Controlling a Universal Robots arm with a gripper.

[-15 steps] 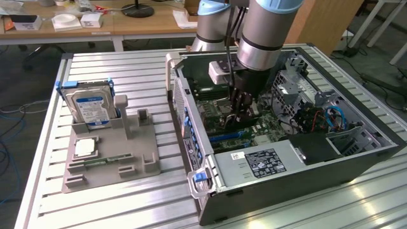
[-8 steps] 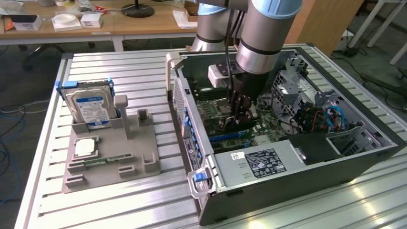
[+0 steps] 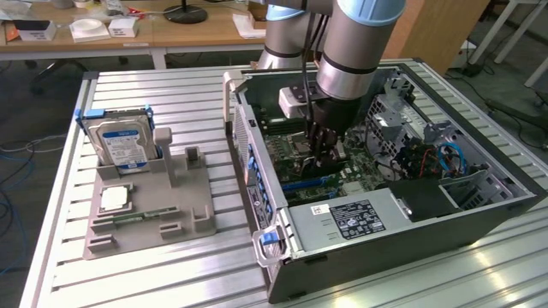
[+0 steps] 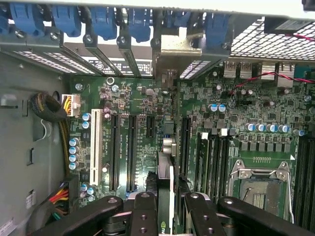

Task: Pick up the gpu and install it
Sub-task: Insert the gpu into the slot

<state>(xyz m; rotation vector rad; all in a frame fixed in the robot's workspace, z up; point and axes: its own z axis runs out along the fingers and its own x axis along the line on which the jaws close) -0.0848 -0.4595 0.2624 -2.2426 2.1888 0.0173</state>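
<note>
My gripper [image 3: 319,165] reaches down into the open computer case [image 3: 479,212], over the green motherboard [image 4: 147,103]. It is shut on the gpu [image 4: 165,191], a thin dark card that I see edge-on between the two black fingers [image 4: 143,212]. The card runs from the gripper [image 4: 167,219] toward the rear wall of the case. Its silvery bracket [image 4: 173,48] stands at the row of rear slot covers. The gpu hangs close over the board between the long black slots [image 4: 130,147] and the slot [image 4: 184,142] beside them. Whether its edge touches a slot is hidden.
On the exterior view's left, a grey holder tray [image 3: 184,212] carries an upright hard drive [image 3: 124,142], a processor chip [image 3: 115,197] and a green memory stick [image 3: 141,215]. The power supply [image 3: 351,218] fills the case's near corner. Cables [image 4: 49,110] and the processor socket [image 4: 258,184] flank the slots.
</note>
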